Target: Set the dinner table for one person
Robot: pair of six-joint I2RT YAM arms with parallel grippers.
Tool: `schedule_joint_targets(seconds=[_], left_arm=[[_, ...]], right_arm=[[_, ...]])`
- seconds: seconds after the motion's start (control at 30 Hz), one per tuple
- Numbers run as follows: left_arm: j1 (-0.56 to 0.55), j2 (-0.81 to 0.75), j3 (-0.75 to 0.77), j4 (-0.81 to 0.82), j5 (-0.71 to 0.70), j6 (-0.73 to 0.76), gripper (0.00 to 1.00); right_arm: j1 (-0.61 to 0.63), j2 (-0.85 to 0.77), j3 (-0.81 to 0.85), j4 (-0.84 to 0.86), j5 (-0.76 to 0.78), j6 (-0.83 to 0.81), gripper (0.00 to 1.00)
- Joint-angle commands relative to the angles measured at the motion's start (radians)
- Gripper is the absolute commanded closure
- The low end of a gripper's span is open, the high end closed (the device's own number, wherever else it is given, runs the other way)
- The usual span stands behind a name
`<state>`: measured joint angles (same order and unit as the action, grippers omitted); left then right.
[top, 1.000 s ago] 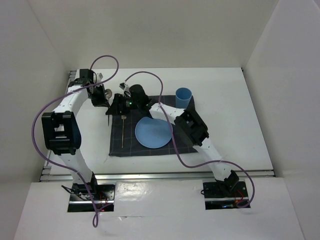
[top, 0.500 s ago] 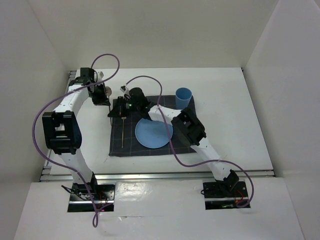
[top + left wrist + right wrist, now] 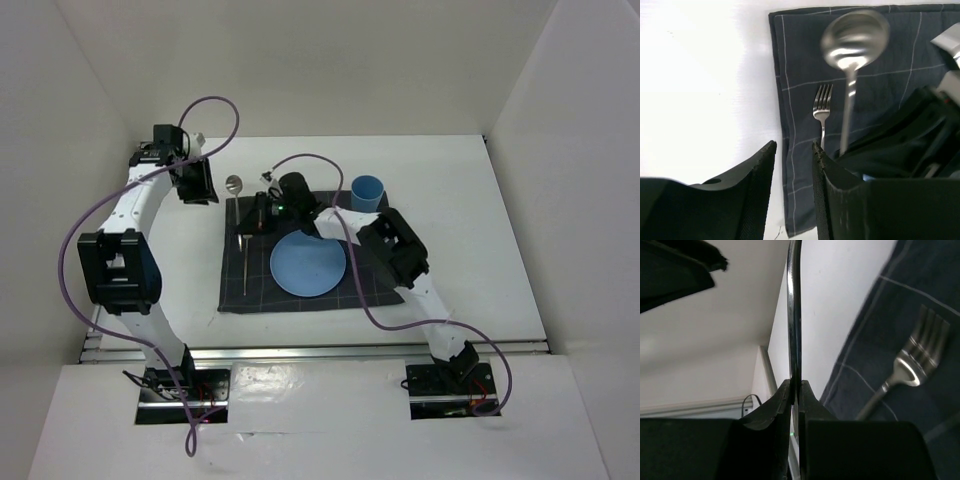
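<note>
A silver spoon hangs above the back left corner of the dark checked placemat on the dinner table. My right gripper is shut on its handle, with the bowl pointing toward the back. Just left of the spoon, my left gripper stands open and apart from it, with nothing between its fingers. A fork lies along the mat's left side. A round blue plate rests mid-mat.
A blue cup stands at the mat's back right corner. White walls enclose the table, with silver rails along the left edge and front edge. Purple cables loop over both arms.
My right gripper closed on the spoon handle, then the left gripper opened, let go and moved up. The right arm shifted slightly right with the spoon.
</note>
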<state>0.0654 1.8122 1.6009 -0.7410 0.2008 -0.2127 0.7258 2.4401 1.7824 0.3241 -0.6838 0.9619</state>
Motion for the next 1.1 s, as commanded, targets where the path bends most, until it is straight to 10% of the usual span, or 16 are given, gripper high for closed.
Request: schedule_joint_targets(seconds=[0.0, 0.7, 1.07], left_arm=[[0.013, -0.100, 0.039, -0.047, -0.024, 0.042, 0.57], [0.066, -0.109, -0.065, -0.046, -0.001, 0.093, 0.58], [0.057, -0.048, -0.102, -0.046, -0.236, 0.194, 0.60]], right_arm=[[-0.037, -0.182, -0.073, 0.024, -0.057, 0.003, 1.00], [-0.170, -0.714, -0.713, -0.065, -0.069, -0.106, 1.00], [-0.241, -0.992, -0.897, -0.240, -0.105, -0.250, 1.00]])
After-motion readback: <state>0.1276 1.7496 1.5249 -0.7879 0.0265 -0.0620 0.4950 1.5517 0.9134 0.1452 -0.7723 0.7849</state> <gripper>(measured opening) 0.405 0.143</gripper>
